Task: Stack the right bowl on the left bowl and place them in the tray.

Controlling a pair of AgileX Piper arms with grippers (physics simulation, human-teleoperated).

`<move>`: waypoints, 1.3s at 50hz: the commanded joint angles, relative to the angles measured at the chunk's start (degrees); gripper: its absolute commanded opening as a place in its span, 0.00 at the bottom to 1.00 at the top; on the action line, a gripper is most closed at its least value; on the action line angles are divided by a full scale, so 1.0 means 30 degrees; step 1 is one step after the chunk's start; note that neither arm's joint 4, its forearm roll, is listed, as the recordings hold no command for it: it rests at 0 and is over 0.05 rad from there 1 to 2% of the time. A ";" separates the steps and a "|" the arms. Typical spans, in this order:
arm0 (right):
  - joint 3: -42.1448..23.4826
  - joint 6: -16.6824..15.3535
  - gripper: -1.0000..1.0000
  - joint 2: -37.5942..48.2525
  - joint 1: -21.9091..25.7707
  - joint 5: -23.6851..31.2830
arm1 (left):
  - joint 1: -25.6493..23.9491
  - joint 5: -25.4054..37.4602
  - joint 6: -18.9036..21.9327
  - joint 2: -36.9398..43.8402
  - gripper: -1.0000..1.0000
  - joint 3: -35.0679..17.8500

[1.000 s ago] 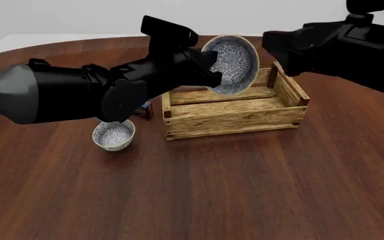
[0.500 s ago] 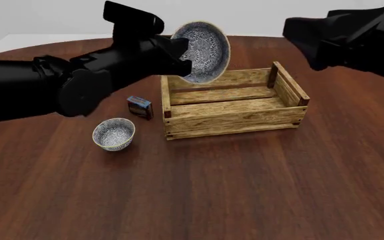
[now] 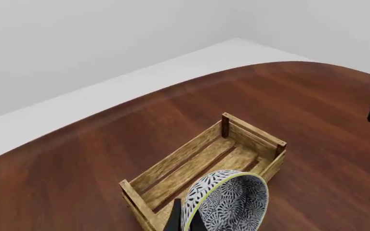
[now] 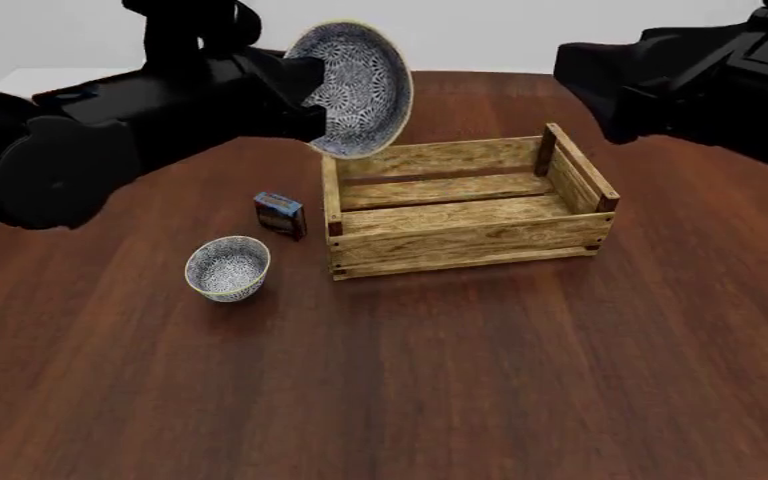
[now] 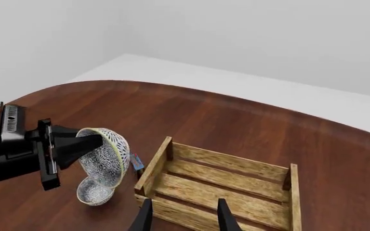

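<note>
Clenched on the rim of one small white bowl with blue-grey pattern (image 4: pixel 352 88), the left gripper (image 4: pixel 307 95) has carried it leftward off the slatted wooden tray (image 4: pixel 464 240), toward its twin (image 4: pixel 228 267) resting below on the table for stacking. The right gripper (image 5: pixel 181 214) hangs released above the tray.

The right gripper (image 5: pixel 181 216) has its two dark fingers parted, with nothing between them, above the near wall of the tray (image 5: pixel 227 185). Off to one side the left gripper (image 5: pixel 98 144) holds the right bowl (image 5: pixel 106 156) in the air, tipped on edge. Beneath it the left bowl (image 5: pixel 92 192) sits on the table (image 5: pixel 236 130). A small blue box (image 5: pixel 137 162) lies just beside the tray's corner.
</note>
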 commanded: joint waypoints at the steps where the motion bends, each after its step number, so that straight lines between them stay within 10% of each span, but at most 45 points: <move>1: 0.0020 -0.0028 1.00 0.0411 0.0057 -0.0217 | 0.0816 0.1134 0.0572 -0.1313 0.00 0.0265; 17: 0.0053 -0.0046 1.00 0.0377 0.0203 -0.0195 | 0.2228 0.2149 0.2775 -0.4020 0.00 0.1269; 65: 0.0136 -0.0359 1.00 0.1226 0.0364 -0.0613 | 0.4001 1.2105 0.1193 -0.4660 0.00 -0.2255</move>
